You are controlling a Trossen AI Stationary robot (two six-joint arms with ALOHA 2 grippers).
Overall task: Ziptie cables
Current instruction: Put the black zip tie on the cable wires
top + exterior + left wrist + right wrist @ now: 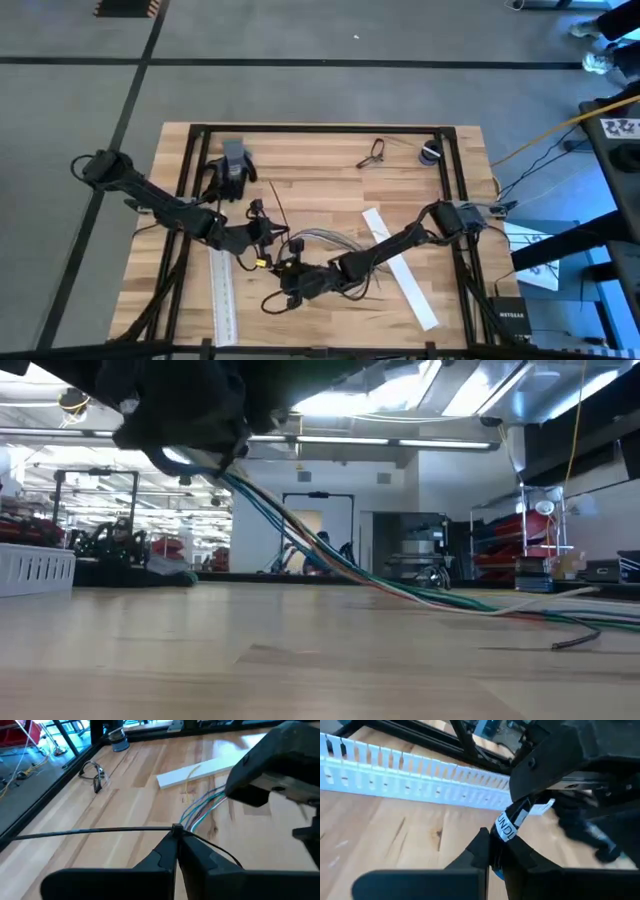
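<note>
The cables (pixel 335 240) are a bunch of thin coloured and dark wires lying fanned on the wooden table; in the low view their held end (pixel 250 490) is lifted and the rest (pixel 480 603) slopes down onto the wood. My right gripper (pixel 492 851) is shut on them near the table's near middle (pixel 295 280). A thin black zip tie (pixel 90 833) stretches out from my left gripper (pixel 176 836), which is shut on it just to the left of the right gripper (pixel 265 238). My left gripper pinches the black zip tie at a small thick spot (pixel 176 827) between its two fingertips. A long straight strap runs off one side and a thinner curved piece (pixel 215 847) off the other. The tie is held clear above the table. My right gripper pinches the cable bunch at a white printed label band (pixel 509 824) near one end, between its two fingers. That end is lifted off the table; the far strands (pixel 560 622) rest on the wood.
A white slotted duct (pixel 410 780) lies near the left front (pixel 222 295), and a flat white strip (pixel 400 265) lies slanting at the right. Glasses (pixel 374 152) and a small round roll (pixel 431 152) sit at the far edge. A black frame (pixel 320 130) borders the table.
</note>
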